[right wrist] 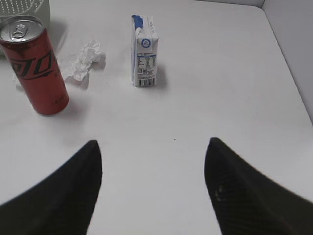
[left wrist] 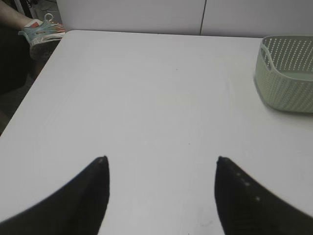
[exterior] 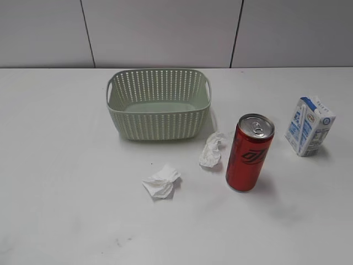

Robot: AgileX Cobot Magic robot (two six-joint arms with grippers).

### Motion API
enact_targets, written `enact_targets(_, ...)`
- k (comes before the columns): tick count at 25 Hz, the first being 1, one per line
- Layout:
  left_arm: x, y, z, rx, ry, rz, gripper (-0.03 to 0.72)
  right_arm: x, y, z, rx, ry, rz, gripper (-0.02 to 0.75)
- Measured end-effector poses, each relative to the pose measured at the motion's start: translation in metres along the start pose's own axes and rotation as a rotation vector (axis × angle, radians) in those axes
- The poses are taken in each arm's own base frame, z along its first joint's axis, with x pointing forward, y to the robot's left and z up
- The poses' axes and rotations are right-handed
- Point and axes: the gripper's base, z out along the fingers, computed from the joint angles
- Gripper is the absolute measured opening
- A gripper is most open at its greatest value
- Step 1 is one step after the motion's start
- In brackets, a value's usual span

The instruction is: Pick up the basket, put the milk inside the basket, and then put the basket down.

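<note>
The pale green basket [exterior: 159, 103] stands empty on the white table at the back centre. It also shows at the right edge of the left wrist view [left wrist: 288, 73] and as a corner in the right wrist view [right wrist: 24, 9]. The white and blue milk carton [exterior: 309, 126] stands upright at the right, also in the right wrist view [right wrist: 144, 51]. Neither arm shows in the exterior view. My left gripper [left wrist: 161, 159] is open and empty over bare table, left of the basket. My right gripper [right wrist: 152, 142] is open and empty, short of the milk.
A tall red soda can [exterior: 249, 153] stands between basket and milk, also in the right wrist view [right wrist: 34, 63]. Two crumpled white tissues lie in front of the basket [exterior: 161, 181] [exterior: 213, 149]. The table's left edge [left wrist: 29, 93] and right edge [right wrist: 288, 54] show.
</note>
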Motion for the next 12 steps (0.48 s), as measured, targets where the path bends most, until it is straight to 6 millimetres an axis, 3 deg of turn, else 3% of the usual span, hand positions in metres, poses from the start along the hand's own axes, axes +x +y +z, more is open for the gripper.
enact_targets(12, 0.0000, 0.0000, 0.0000, 0.000, 0.000, 0.000, 0.510, 0.0000, 0.0000, 0.0000, 0.000, 0.000, 0.001, 0.519)
